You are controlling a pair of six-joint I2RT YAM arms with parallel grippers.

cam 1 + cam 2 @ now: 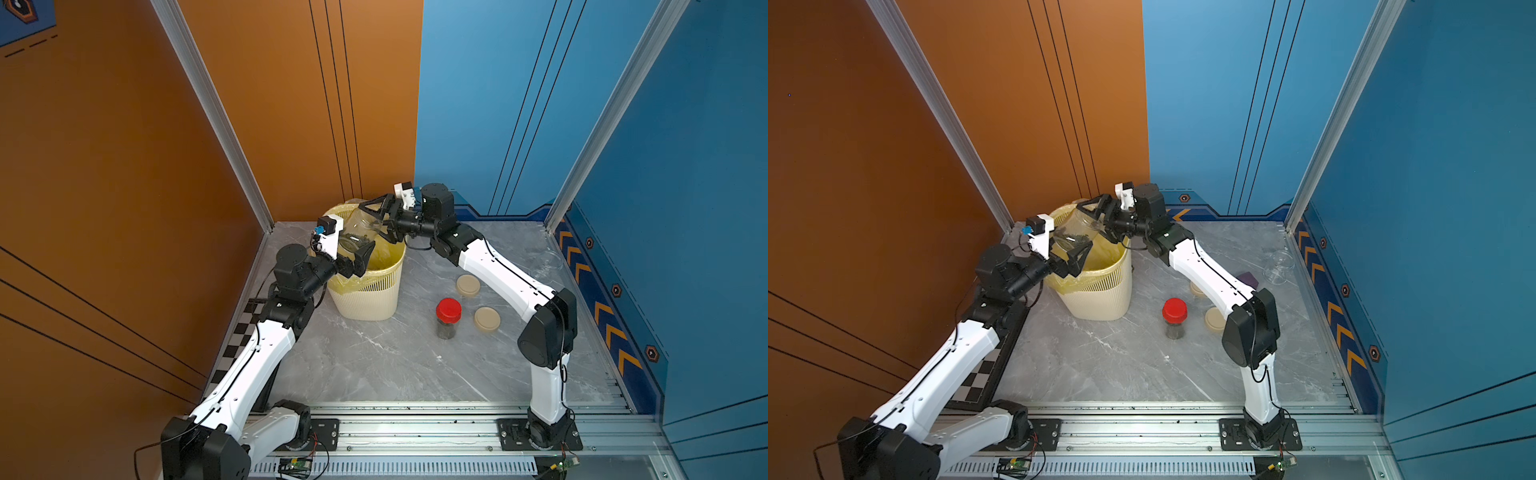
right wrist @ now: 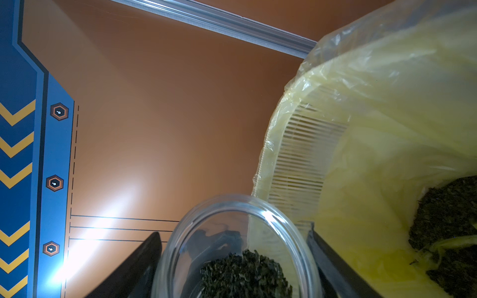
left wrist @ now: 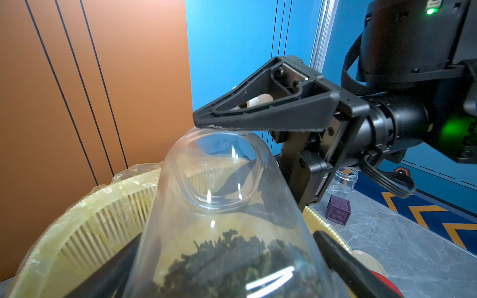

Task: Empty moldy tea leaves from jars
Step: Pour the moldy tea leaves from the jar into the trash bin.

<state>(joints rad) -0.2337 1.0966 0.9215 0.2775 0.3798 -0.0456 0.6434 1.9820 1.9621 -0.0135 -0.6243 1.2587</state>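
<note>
A lidless clear jar lies tilted over the bin, with dark tea leaves piled inside it at the end nearer my left gripper. My right gripper is shut on the jar near its base. My left gripper is open, and its fingers flank the jar's body. A second jar with a red lid stands upright on the table and holds leaves. A third, empty jar sits near the right wall. More tea leaves lie in the bin's yellow bag.
The cream slatted bin stands at the back left by the orange wall. Two beige lids lie flat beside the red-lidded jar. A purple cube sits near the empty jar. A checkerboard lines the table's left edge.
</note>
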